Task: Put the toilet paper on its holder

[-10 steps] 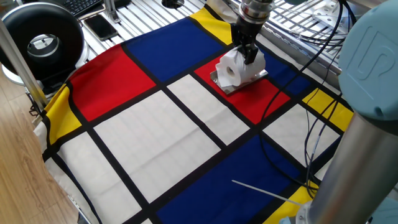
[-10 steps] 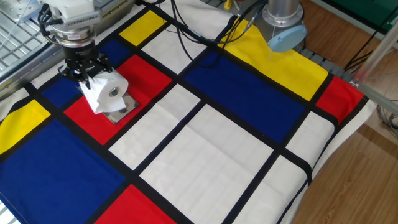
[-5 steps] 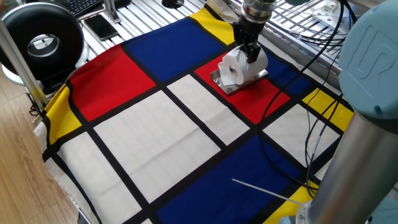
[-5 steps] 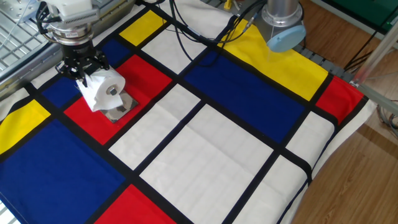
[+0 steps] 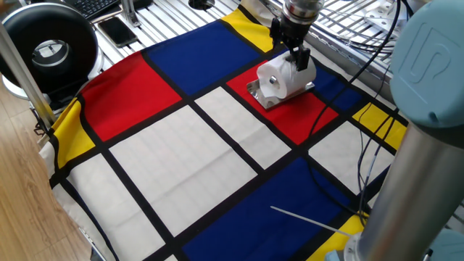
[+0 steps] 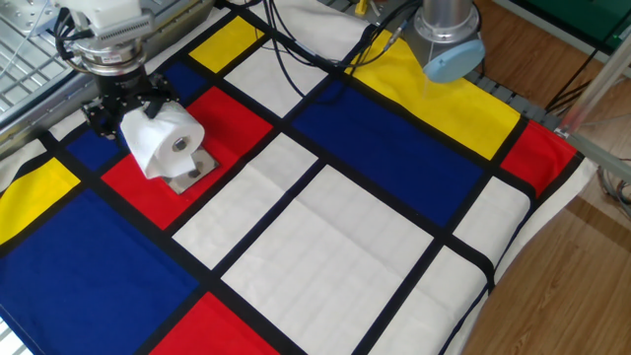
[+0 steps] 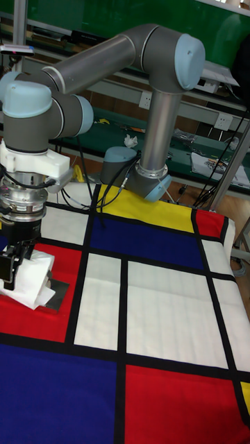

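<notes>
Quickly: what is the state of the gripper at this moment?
Gripper: jaws open around the back end of the toilet paper, which sits on the holder; not clamping it.

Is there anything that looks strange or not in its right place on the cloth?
Only one thing: a thin pale strip sticks out from the arm above the cloth, away from the work. The toilet paper sits on the holder.

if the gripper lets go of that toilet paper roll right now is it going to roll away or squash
The toilet paper lies on its side over the chrome holder, so it could roll, though the holder may check it. It looks soft, so it likely dents under the gripper. Probably light for its bulk.
</notes>
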{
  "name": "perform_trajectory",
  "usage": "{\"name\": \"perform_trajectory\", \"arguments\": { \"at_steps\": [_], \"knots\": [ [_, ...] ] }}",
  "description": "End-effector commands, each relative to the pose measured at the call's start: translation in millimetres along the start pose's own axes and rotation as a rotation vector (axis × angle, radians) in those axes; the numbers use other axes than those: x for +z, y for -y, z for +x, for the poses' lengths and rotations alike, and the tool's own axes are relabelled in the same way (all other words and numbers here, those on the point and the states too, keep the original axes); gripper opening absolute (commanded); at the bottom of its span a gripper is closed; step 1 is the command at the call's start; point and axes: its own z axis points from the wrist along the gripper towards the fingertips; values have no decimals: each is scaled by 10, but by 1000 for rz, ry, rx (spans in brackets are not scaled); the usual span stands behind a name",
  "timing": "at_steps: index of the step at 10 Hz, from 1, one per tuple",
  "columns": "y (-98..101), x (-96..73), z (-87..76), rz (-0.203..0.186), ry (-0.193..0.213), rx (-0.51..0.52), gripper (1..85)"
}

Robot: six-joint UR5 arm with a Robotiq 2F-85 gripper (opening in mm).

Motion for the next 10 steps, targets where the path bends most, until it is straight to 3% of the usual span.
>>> {"name": "perform_trajectory", "arguments": {
  "at_steps": [1, 8, 10],
  "knots": [
    [27, -43, -17, -9, 14, -2, 787],
    [48, -85, -163, -26, 22, 7, 737],
    [102, -113, -162, -15, -1, -7, 727]
  ]
}}
